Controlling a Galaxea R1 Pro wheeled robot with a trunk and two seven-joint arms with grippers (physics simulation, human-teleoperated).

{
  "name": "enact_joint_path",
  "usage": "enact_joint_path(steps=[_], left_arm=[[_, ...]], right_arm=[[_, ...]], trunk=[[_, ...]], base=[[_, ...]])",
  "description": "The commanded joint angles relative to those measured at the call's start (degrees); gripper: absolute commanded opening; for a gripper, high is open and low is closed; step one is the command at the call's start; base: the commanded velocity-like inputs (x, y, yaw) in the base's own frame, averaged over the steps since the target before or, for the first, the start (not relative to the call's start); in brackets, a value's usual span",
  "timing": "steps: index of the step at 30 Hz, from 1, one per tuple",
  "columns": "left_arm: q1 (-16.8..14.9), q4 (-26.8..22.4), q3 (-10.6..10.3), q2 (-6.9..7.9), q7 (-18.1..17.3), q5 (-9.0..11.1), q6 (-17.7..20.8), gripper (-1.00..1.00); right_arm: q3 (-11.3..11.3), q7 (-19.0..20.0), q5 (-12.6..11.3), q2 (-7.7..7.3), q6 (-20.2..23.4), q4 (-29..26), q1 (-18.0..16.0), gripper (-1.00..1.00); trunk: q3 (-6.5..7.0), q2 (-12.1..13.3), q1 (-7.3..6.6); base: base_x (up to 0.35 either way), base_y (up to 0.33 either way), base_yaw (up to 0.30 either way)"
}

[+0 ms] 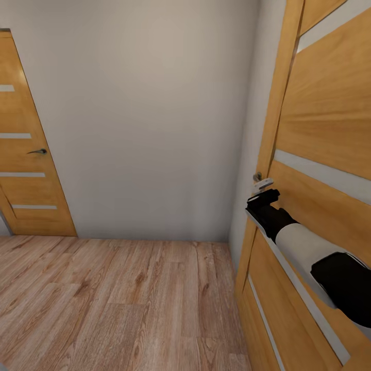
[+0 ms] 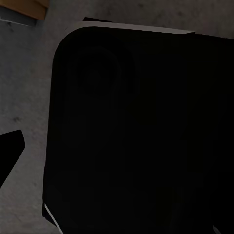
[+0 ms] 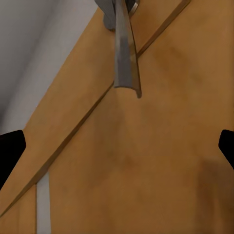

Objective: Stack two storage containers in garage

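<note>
- Right gripper (image 1: 264, 197) at the near door's (image 1: 324, 129) handle (image 3: 126, 53); fingers (image 3: 10, 148) spread wide, grasping nothing.
- Left gripper: state cannot be told.
- Risk: fingers slip off the handle, door stays shut.
- Storage containers unsighted; far door (image 1: 28, 154) closed.

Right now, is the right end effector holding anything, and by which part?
Nothing. The right end effector is open, its fingers apart and short of the door handle, not gripping it.
</note>
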Motion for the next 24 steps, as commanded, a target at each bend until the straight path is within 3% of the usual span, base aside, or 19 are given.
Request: enact_joint_path(steps=[1,5,12,13,16,22,24], left_arm=[[0.03,-0.09,0.12,-0.01,-0.08,0.45,-0.07,1.00],[0.03,-0.09,0.12,-0.01,-0.09,0.45,-0.07,1.00],[0.03,-0.09,0.12,-0.01,-0.06,0.45,-0.07,1.00],[0.03,-0.09,0.12,-0.01,-0.06,0.45,-0.07,1.00],[0.03,-0.09,0.12,-0.01,-0.06,0.45,-0.07,1.00],[0.03,-0.09,0.12,-0.01,-0.06,0.45,-0.07,1.00],[0.03,-0.09,0.12,-0.01,-0.06,0.45,-0.07,1.00]], right_arm=[[0.25,-0.46,-0.48,-2.31,0.52,0.61,-0.03,1.00],[0.27,-0.46,-0.47,-1.88,0.66,0.33,-0.03,1.00],[0.27,-0.50,-0.41,4.13,1.21,0.27,-0.03,1.00],[0.27,-0.58,-0.39,6.27,1.28,0.41,-0.03,1.00],[0.27,-1.72,-0.34,9.64,1.32,0.87,-0.03,1.00],[0.27,-3.82,-0.27,12.62,1.46,1.05,-0.03,1.00],[0.10,-4.08,-0.26,14.85,1.37,1.18,-0.01,1.00]], trunk=[[-0.05,-0.02,0.00],[-0.05,-0.02,0.00],[-0.05,-0.02,0.00],[-0.05,-0.02,0.00],[-0.05,-0.02,0.00],[-0.05,-0.02,0.00],[-0.05,-0.02,0.00]], base=[[0.000,0.000,0.000],[0.000,0.000,0.000],[0.000,0.000,0.000],[0.000,0.000,0.000],[0.000,0.000,0.000],[0.000,0.000,0.000],[0.000,0.000,0.000]])
